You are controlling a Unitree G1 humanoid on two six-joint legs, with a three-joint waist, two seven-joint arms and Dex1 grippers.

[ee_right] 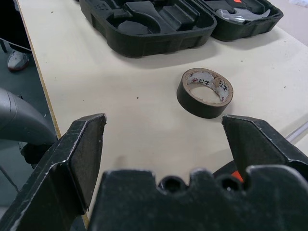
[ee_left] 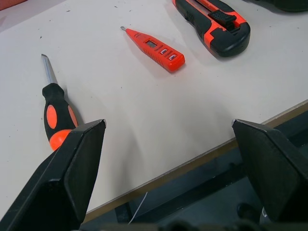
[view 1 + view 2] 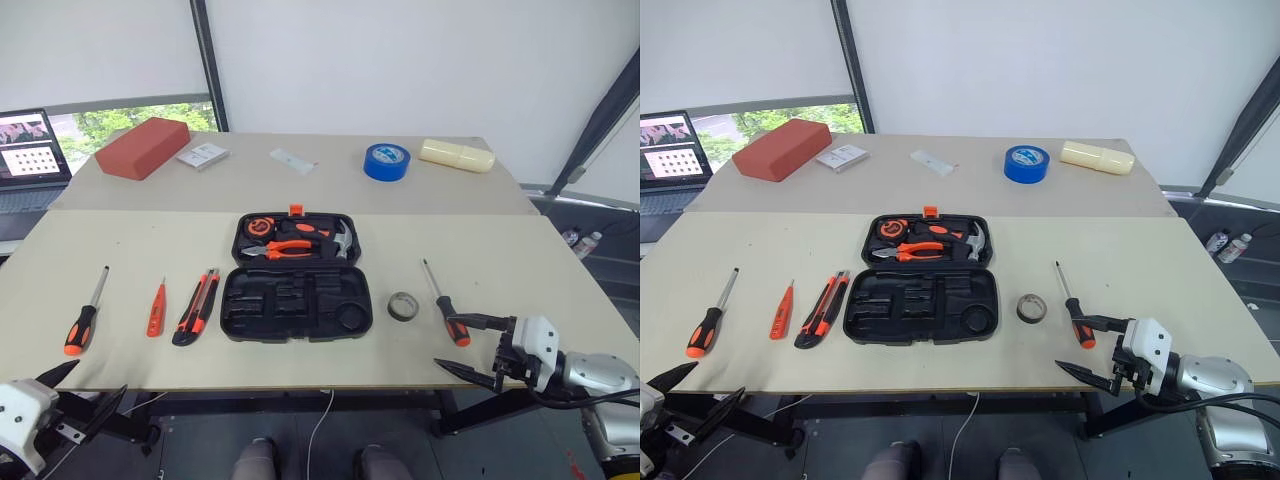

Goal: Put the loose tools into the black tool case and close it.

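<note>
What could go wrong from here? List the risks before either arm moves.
1. The right screwdriver lies with its handle close to the table's front edge, just ahead of the open right pincer; a clumsy approach might nudge it off.
2. The small tape roll lies flat, so the fingers may slide over it.
3. The black tool case already holds pliers and a hammer; a badly seated tool could stop it closing.

A pale bench [image 3: 560, 270] stands before a white wall [image 3: 400, 60]. A window [image 3: 140, 120] at left shows green trees; a dark pole [image 3: 210, 65] rises beside it.
</note>
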